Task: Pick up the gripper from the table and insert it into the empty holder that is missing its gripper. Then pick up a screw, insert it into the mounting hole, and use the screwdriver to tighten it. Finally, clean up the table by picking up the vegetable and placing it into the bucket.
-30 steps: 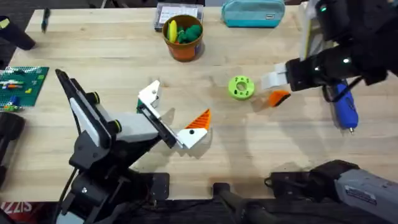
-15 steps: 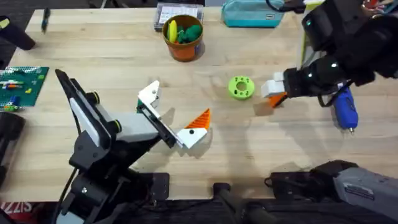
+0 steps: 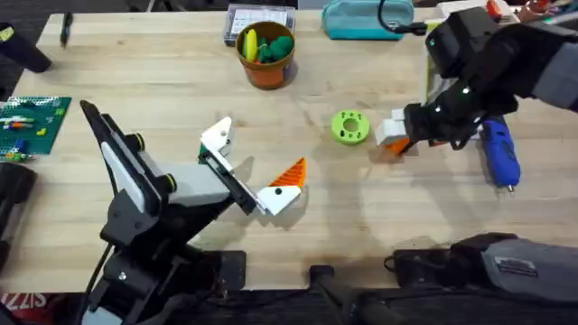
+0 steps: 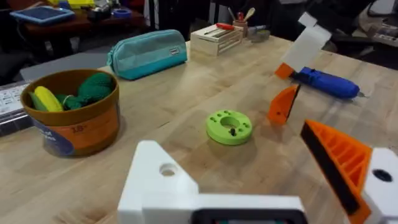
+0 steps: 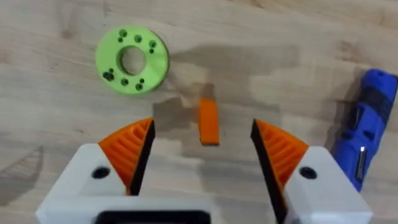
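Looking down through my right wrist camera, I see a small orange piece, lying flat on the table (image 3: pixel 163 81). It sits between my right gripper's (image 5: pixel 203 149) two orange pads, which are spread wide apart and not touching it. From overhead, the piece (image 3: pixel 395 147) is at about 3 o'clock from the middle of the table, partly under the right gripper (image 3: pixel 390 131). The green disc (image 3: pixel 350 127) lies just beside it at 9 o'clock. The blue screwdriver (image 3: pixel 499 155) lies near it at 3 o'clock. The orange bucket (image 3: pixel 265 54) stands well apart at 11 o'clock, with yellow and green things inside. A teal pouch (image 3: pixel 367 18) lies at 12 o'clock. My left gripper (image 3: pixel 248 167) rests at about 8 o'clock from the table's middle, its fingers wide apart and holding nothing.
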Controlling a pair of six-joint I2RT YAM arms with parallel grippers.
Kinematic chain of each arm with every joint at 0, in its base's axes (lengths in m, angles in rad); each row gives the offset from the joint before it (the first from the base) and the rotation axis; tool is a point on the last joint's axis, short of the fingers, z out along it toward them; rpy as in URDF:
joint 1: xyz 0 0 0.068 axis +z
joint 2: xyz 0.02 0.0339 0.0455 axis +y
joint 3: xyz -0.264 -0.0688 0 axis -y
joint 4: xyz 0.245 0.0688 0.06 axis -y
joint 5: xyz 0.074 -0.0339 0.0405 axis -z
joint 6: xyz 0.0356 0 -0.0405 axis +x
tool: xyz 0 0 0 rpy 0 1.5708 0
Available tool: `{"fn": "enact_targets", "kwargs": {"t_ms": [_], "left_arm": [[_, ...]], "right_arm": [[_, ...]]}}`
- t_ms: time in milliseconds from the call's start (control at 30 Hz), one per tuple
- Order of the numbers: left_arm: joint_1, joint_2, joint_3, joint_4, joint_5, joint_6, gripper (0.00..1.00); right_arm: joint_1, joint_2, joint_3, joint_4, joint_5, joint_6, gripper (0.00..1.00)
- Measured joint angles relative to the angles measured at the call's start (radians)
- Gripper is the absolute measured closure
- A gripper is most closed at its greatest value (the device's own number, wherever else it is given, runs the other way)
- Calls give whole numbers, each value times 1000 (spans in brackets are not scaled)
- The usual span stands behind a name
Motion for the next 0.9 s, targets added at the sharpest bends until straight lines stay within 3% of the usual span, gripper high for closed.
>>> {"fn": "enact_targets", "kwargs": {"t_ms": [300,500,900], "left_arm": [[0,0,0,0,0,0,11],[0,0,0,0,0,0,11],[0,0,0,0,0,0,11]], "right_arm": [[0,25,-1,11,-5,-23,404],[0,25,-1,11,-8,-26,524],[0,25,-1,27,-11,-26,869]]}}
